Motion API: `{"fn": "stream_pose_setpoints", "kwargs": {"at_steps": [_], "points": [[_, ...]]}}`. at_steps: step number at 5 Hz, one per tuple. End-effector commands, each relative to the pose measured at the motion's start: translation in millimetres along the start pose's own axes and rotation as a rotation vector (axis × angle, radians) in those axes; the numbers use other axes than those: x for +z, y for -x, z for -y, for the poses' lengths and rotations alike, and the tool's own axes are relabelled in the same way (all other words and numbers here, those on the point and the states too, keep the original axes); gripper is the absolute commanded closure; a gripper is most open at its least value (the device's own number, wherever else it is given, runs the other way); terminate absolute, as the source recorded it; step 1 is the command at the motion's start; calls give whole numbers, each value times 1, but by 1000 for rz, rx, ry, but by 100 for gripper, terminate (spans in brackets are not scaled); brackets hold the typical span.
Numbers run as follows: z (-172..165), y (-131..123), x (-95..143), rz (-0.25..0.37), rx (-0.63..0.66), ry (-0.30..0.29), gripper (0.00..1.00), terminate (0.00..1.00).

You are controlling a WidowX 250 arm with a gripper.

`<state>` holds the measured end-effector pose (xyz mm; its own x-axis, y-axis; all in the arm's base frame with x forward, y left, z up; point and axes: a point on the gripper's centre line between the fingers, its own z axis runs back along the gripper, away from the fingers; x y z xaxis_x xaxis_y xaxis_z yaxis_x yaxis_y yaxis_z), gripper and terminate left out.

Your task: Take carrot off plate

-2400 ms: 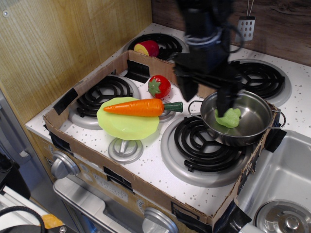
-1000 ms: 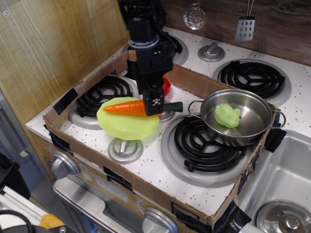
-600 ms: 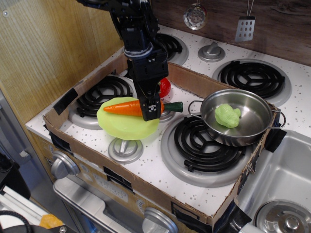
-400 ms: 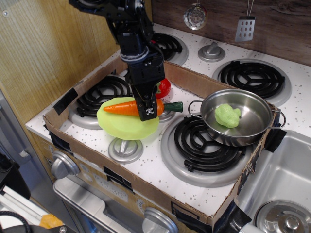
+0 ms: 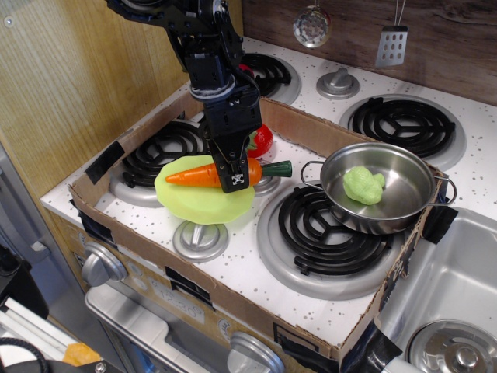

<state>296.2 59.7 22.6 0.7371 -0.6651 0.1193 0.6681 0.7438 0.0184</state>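
Carrot (image 5: pixel 203 175) lying lengthwise across the upper part of the lime-green plate (image 5: pixel 194 203), orange tip pointing left, dark green stem end overhanging the plate rim to the right. Hand (image 5: pixel 237 172) lowered from above onto the thick end of the carrot, near the stem; front finger (image 5: pixel 236 177) covering that part of the orange body. Second finger hidden behind the first, so grip state impossible to tell: clasped around the carrot or merely straddling it, not distinguishable. Carrot level and apparently resting on the plate; contact underneath not visible. Plate on the white speckled tabletop inside a low cardboard frame (image 5: pixel 155 252), between two black coil burners. Red strawberry-like toy (image 5: pixel 261 140) just behind the hand, largely masked by it. Steel pot (image 5: pixel 384 190) well to the right on another burner, holding a pale green object (image 5: pixel 363 186) of unclear form. Upper arm links cut off at the top edge.
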Motion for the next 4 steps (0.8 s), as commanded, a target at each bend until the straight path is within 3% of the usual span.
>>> {"fn": "stream_pose_setpoints", "kwargs": {"at_steps": [1, 2, 3, 4], "points": [[-7, -15, 50, -18, -39, -99, 100, 0], [3, -13, 65, -24, -44, -123, 100, 0], [25, -12, 69, 11, -132, -87, 100, 0], [45, -9, 65, 49, -255, 52, 100, 0]]}}
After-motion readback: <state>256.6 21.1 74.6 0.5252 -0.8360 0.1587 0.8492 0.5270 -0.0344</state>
